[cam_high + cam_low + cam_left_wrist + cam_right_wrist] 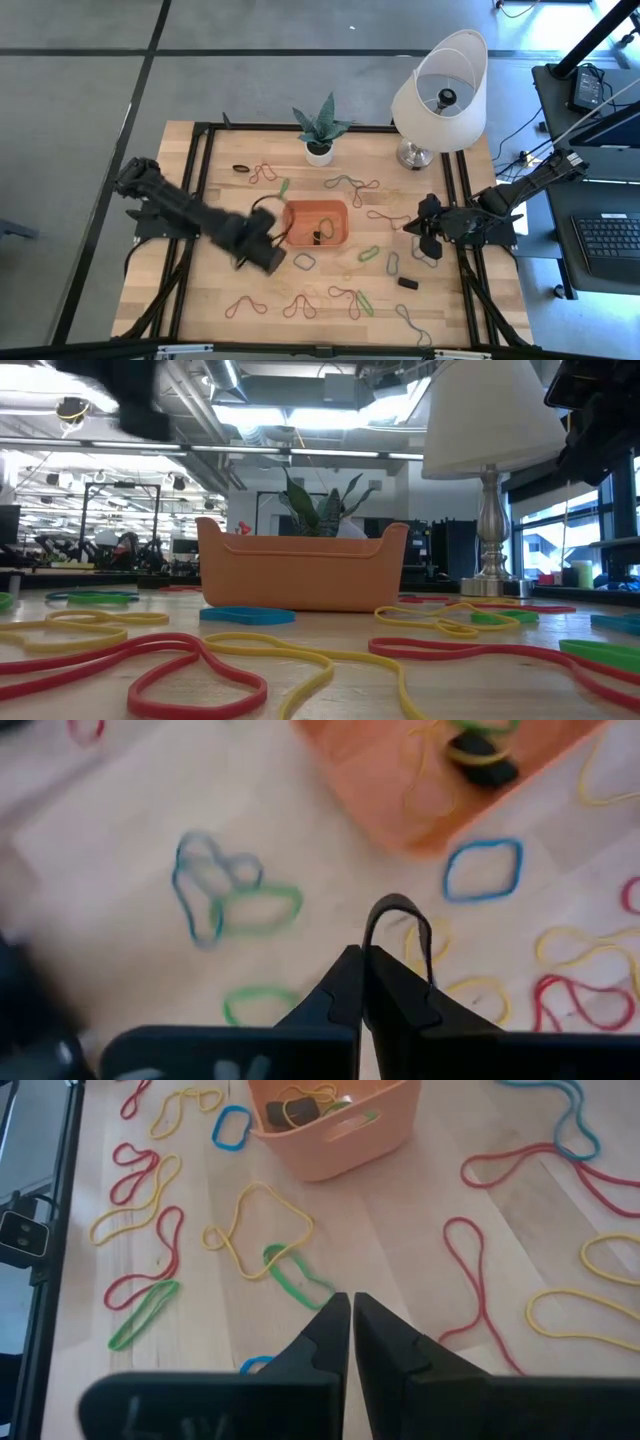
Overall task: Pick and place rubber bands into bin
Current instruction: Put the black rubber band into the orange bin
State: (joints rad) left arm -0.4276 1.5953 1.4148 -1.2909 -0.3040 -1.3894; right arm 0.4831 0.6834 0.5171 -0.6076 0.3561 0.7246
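The orange-red bin (300, 207) stands mid-table and holds a few bands and a small black object (300, 1110). It also shows in the low view (300, 575). Many rubber bands lie spread over the wood, among them a blue one (484, 871) and a yellow one (262, 1230). My left gripper (272, 258) hovers just left of the bin's near corner, shut on a black rubber band (398, 915). My right gripper (420, 238) hovers right of the bin, shut and empty, above a green band (292, 1280). My left gripper pinches the black rubber band between its two fingertips, by the loop's end (371, 946). The rest of the loop stands out beyond the tips as a narrow arch. The band is lifted clear of the table.
A white-shaded lamp (440, 95) stands at the far right and a small plant in a white pot (319, 150) at the far middle. Black frame rails (200, 180) run along the table's left and right sides. Loose bands ring the bin on all sides.
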